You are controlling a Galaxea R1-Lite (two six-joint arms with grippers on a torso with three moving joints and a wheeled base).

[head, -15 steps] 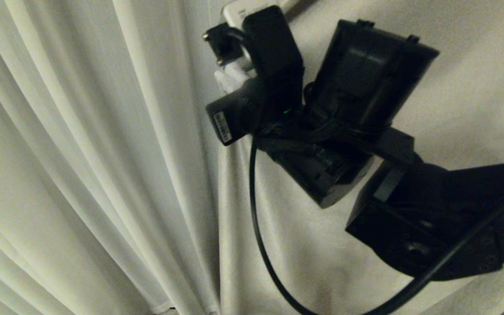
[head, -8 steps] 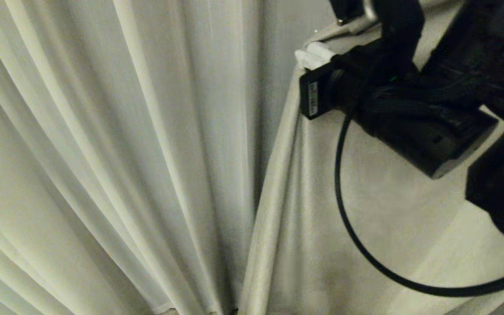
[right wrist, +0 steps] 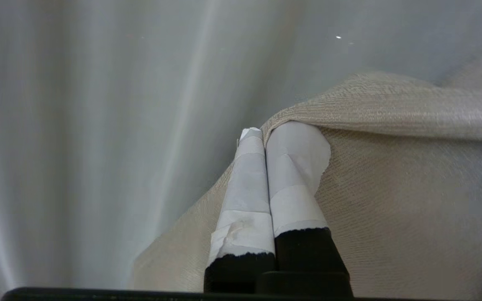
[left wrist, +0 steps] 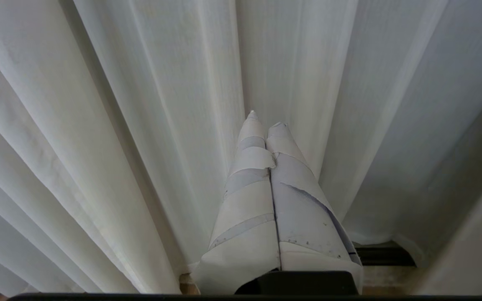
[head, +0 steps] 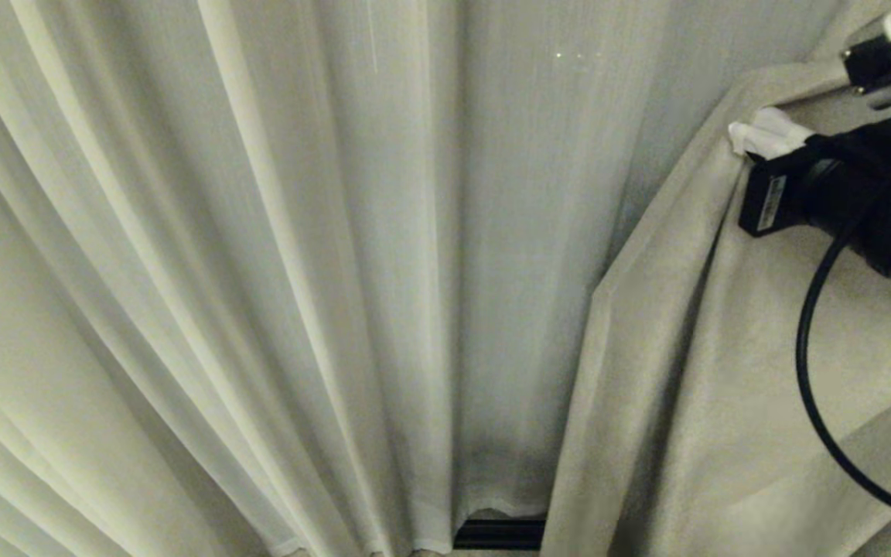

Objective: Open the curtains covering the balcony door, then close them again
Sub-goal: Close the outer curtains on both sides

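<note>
The right gripper, fingers pressed together, has the inner edge of the heavy cream curtain panel pinched between its taped tips. That edge runs top to bottom, so the pull has to go crosswise, toward the robot's right. Left of that edge hangs a thinner, paler pleated layer, and a dark strip of the balcony door's frame peeps out under its hem. The left gripper, also closed but empty, points at the pale pleats, farther from the edge than the right.
</note>
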